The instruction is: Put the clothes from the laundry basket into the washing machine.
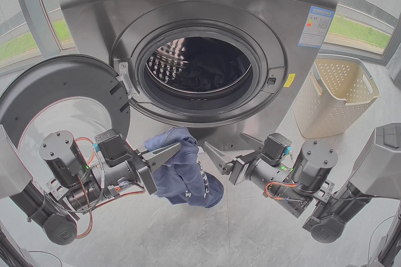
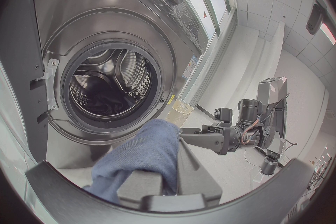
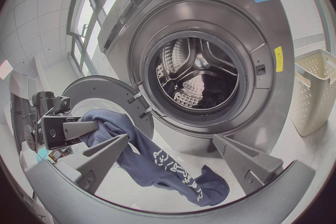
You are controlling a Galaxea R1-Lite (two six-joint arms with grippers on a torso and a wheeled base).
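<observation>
Clothes, status at this moment:

- Navy garment (image 1: 184,174): clamped in the left gripper (image 1: 169,155), whose fingers are closed on its upper folds. It hangs in front of the washing machine (image 1: 200,9), below the port and outside it, with its lower end drooping toward the floor (image 1: 209,230). Not yet loaded.
- Dark laundry (image 1: 204,67): a heap lying low in the drum, towards the back. Counted as loaded.
- Laundry basket (image 1: 334,101): cream, perforated, standing on the floor to the right of the machine and just beside its front corner. The inner walls show bare; the bottom is not fully in sight, so it is probably empty but this cannot be confirmed.
- Right gripper (image 1: 224,140): fingers spread apart and holding nothing, level with the left one, just to the right of the hanging garment and pointing toward it.
- Door (image 1: 58,84): swung fully open to the left, leaving the port unobstructed.

Progress, as judged: late stage. Part of the load is in and one piece is in hand. Left to do: lift the navy garment to the port and release it inside the drum, then check the basket for anything left over.
</observation>
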